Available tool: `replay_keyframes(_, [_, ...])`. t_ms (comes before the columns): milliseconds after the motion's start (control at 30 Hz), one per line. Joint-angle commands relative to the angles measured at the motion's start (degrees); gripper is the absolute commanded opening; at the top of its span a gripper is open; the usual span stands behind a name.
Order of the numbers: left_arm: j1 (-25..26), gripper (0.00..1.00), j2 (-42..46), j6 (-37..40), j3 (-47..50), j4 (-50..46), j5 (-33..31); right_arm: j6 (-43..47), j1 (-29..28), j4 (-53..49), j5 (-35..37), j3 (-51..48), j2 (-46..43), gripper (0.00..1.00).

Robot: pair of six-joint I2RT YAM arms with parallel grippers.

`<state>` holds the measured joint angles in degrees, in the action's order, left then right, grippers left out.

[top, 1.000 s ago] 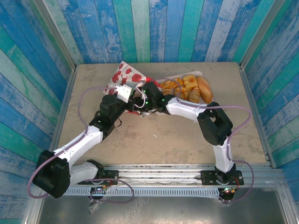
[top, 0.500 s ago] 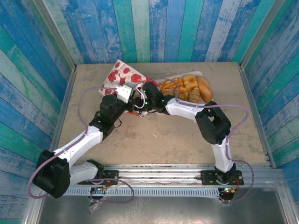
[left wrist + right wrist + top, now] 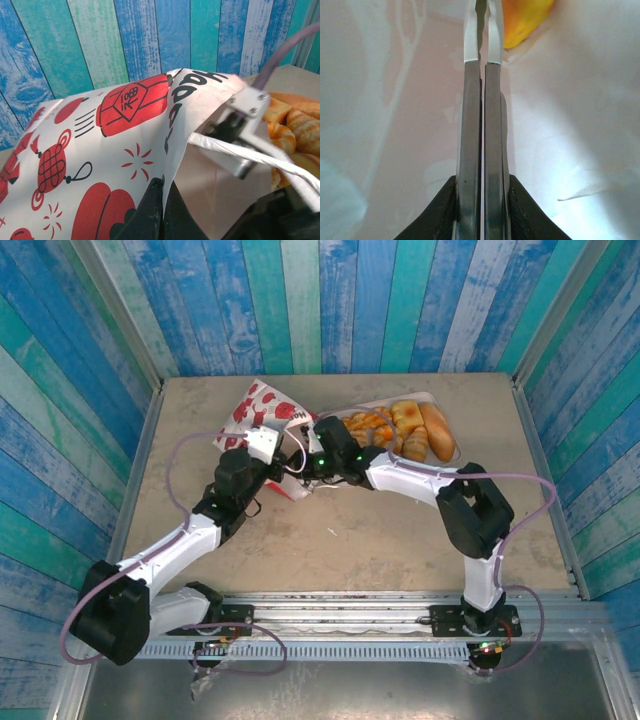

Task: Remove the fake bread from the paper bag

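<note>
Tan desk (image 3: 330,530) carries both arms reaching toward eleven o'clock, elbows bent, meeting at the red-and-white bag (image 3: 262,405). Most bread (image 3: 415,430) already lies out at one o'clock; one orange piece (image 3: 525,17) seems left inside, so the job looks nearly done. The left end effector (image 3: 162,195) pinches the bag's edge. The right end effector (image 3: 481,192) clamps tongs (image 3: 480,125), nearly closed, tips beside that piece.
</note>
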<state>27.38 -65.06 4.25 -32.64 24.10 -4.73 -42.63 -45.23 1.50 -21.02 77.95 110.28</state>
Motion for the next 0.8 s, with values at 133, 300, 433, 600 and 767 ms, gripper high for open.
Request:
replay_keyframes(133, [0.1,0.00,0.4,-0.6,1.2,3.3,-0.7,0.3,0.1,-5.1,0.2,0.4,-3.2,0.02])
replay_keyframes(300, [0.0,0.00,-0.5,-0.8,0.7,2.7,0.2,-1.1,-0.1,-6.2,1.5,-0.3,-2.0,0.19])
replay_keyframes(433, [0.0,0.00,-0.9,-1.2,0.1,2.4,1.5,-1.0,-0.3,-5.5,2.4,-0.2,-0.6,0.27])
replay_keyframes(600, [0.0,0.00,-0.9,-1.2,-0.9,1.4,3.0,0.1,-0.9,-4.0,3.8,2.1,1.9,0.36])
replay_keyframes(767, [0.0,0.00,-1.1,-0.8,-1.8,0.1,4.7,0.4,-1.0,-3.7,5.7,3.7,3.5,0.42])
